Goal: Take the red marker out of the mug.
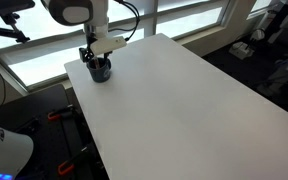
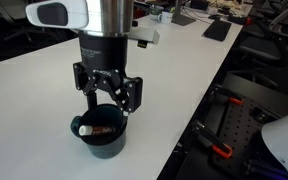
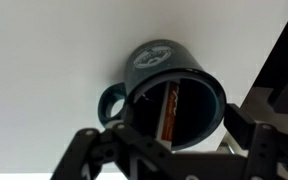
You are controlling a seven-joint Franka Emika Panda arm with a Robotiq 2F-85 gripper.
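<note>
The gripper (image 3: 174, 150) fills the bottom of the wrist view, its dark linkages spread wide with nothing between them. Just beyond sits the mug (image 3: 154, 58), handle to one side, the red marker (image 3: 169, 115) slanting inside it. In an exterior view the mug (image 2: 106, 146) stands on the white worktop (image 1: 184, 100) near one corner, close to the edge, and the marker (image 2: 102, 129) lies across its mouth, one end against the rim. The gripper hangs directly over the mug, jaws on either side of the opening. By my reading nothing is done yet: lowering, closing on the marker and lifting it out all remain.
</note>
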